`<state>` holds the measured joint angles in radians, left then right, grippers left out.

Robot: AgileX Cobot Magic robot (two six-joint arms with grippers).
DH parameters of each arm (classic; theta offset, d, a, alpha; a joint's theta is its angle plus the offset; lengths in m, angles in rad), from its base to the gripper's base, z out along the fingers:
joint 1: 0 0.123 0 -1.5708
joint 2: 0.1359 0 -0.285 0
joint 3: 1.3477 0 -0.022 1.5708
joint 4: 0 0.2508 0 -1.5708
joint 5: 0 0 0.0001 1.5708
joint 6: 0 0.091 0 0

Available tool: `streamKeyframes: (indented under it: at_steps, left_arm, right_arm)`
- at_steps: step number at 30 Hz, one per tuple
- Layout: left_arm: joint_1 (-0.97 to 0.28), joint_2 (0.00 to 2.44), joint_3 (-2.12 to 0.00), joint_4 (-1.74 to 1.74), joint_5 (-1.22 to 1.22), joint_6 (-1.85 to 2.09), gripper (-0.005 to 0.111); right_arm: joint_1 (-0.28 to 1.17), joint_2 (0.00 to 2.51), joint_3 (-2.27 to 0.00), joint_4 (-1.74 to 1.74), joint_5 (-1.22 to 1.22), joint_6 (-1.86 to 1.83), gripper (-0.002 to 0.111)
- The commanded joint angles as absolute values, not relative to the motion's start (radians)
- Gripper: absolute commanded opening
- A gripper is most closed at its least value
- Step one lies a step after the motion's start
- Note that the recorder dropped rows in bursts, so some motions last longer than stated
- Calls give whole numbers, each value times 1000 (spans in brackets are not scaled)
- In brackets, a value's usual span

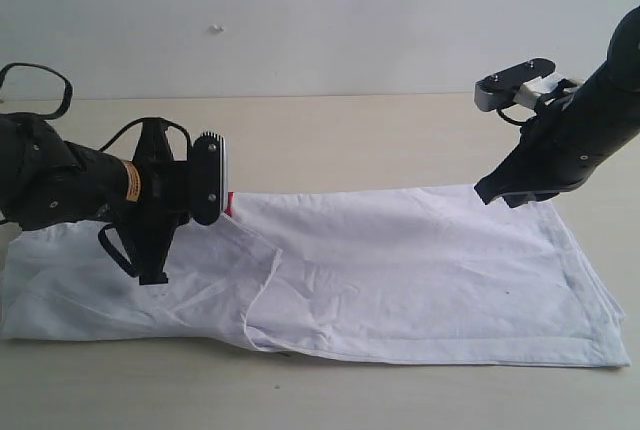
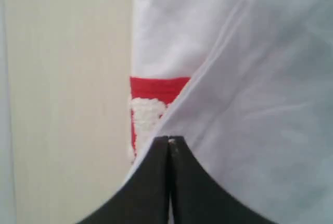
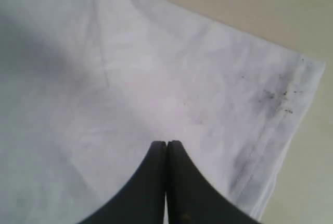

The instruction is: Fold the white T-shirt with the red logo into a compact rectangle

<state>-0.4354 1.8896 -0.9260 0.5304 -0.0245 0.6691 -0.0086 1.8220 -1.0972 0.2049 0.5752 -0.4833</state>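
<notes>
A pale, wood-toned bench [image 1: 340, 135] carries one thing: the white T-shirt [image 1: 420, 270], lying folded in a long band across it, a sliver of the red logo [image 2: 156, 89] showing at its far edge

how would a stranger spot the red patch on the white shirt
Find the large white cotton T-shirt spread across the pale table. Follow its far edge to the black left gripper; beside its tip a red patch with fuzzy white lettering peeks from under a folded layer. It is the only colour on the cloth.
</notes>
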Motion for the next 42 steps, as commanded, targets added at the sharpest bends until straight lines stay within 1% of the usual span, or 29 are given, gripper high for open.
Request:
streamKeyframes:
  at_steps: [1, 12, 16, 21, 29, 33, 38, 42]
  left_arm:
    - [-428, 1891, -954, 520, -34, 669, 0]
    - [-426, 1809, -954, 476, -43, 637, 0]
    - [-427, 1783, -954, 405, 38, 515, 0]
    - [-427, 1838, -954, 402, 247, 518, 0]
    - [-430, 1962, -954, 406, 246, 523, 0]
    - [-430, 1965, -954, 415, 286, 553, 0]
    - [-438, 1889, -954, 399, 410, 600, 0]
    - [-438, 1869, -954, 274, 530, 684, 0]
  right_arm:
    - [-6, 1820, -1105, 197, 570, -489, 0]
    - [-6, 1814, -1105, 197, 570, -489, 0]
    - [-6, 1808, -1136, 197, 618, -489, 0]
    - [-6, 1807, -1146, 208, 655, -476, 0]
    - [-6, 1864, -1143, 206, 656, -454, 0]
    - [-6, 1928, -1145, 201, 610, -452, 0]
    - [-6, 2000, -1145, 198, 453, -452, 0]
    - [-6, 2045, -1145, 198, 392, -452, 0]
